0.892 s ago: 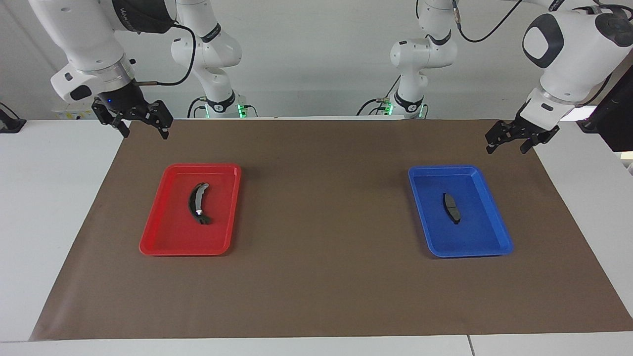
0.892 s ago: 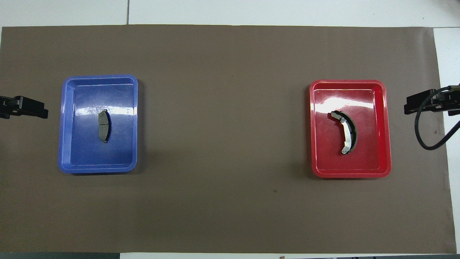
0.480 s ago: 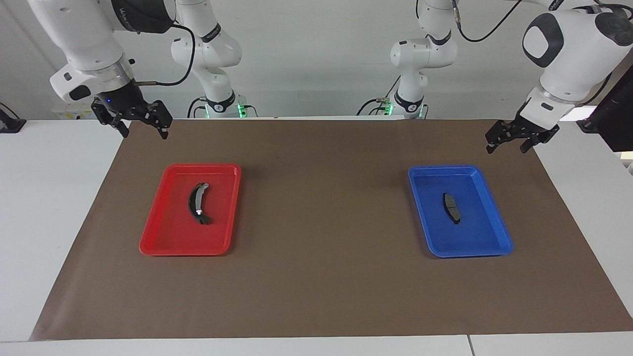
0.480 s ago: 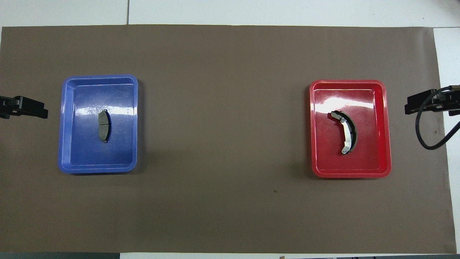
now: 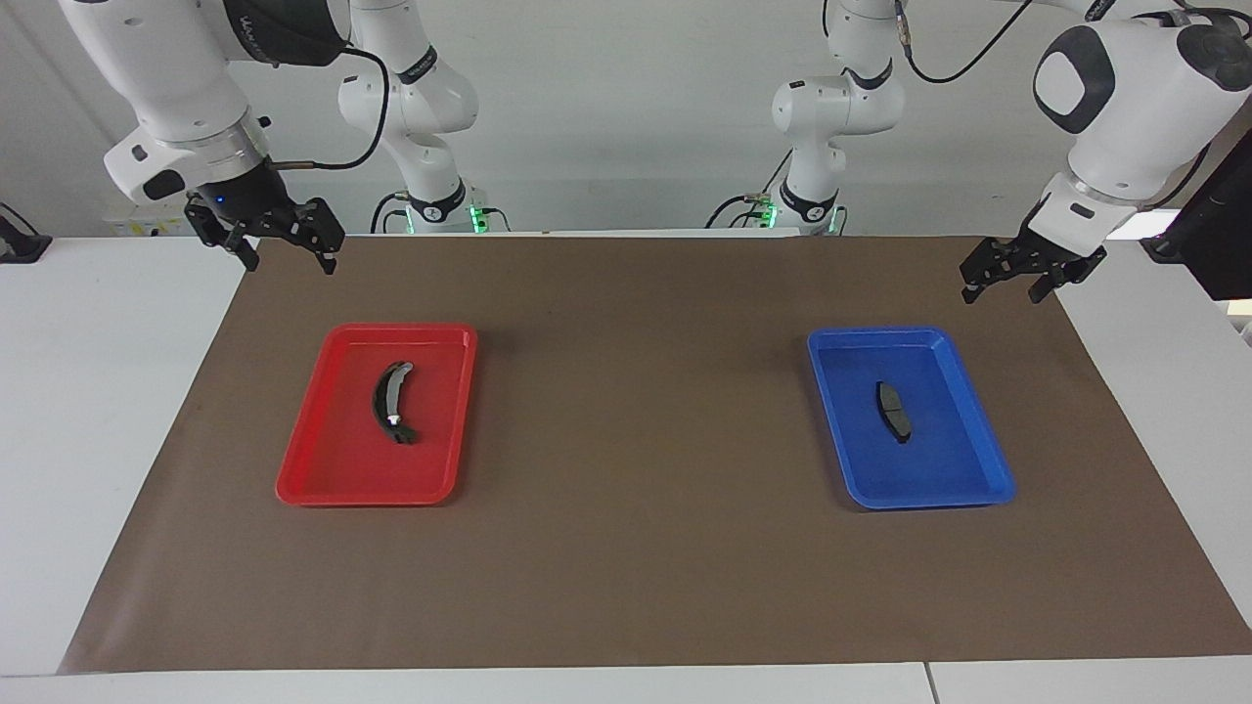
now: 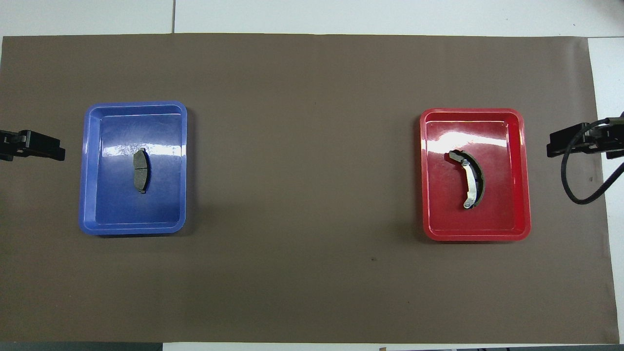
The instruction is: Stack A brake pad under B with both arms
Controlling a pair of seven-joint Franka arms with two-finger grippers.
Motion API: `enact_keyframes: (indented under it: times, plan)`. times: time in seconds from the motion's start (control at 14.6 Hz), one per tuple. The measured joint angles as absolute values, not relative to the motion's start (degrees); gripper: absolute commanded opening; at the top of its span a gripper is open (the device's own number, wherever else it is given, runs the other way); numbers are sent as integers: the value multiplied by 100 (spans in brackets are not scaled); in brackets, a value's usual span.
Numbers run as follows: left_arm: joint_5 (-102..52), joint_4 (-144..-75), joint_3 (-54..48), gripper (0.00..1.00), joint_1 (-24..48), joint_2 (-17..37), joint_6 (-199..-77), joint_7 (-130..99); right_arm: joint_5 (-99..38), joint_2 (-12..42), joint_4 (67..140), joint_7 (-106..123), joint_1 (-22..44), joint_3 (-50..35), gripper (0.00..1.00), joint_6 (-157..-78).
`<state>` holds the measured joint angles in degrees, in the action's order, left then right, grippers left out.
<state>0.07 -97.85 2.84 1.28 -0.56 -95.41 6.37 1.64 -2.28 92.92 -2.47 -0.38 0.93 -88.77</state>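
A brake pad [image 5: 892, 411] lies in the blue tray [image 5: 978, 479], toward the left arm's end of the surface [image 5: 636, 548]. B [image 5: 389, 402] lies in the red tray [image 5: 323, 479], toward the right arm's end. Left gripper [image 5: 1007, 284] and right gripper [image 5: 284, 249], jaws apart, hang over the surface's two opposite ends.

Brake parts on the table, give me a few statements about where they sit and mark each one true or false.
1. The short brake pad lies in the blue tray. True.
2. The long curved piece rests on top of the short pad. False: it lies alone in the red tray.
3. The left pincer holds the short pad. False: it hangs open and holds nothing.
4. The right pincer is open. True.
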Motion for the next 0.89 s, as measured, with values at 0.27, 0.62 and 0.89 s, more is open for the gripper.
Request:
enact_keyframes:
  times: [0.27,0.62,0.89]
  plan:
    - [7,-9814,282,98,128,-57,-9606,637,164,-228,9292,-247,-38,93,100,-8876]
    - [7,-10452,267,97,138,-132,-10611,637,164,-228,9293,-247,-38,93,100,-8876]
    - [7,-11089,253,97,194,-107,-11557,637,164,-228,9293,-247,-38,93,100,-8876]
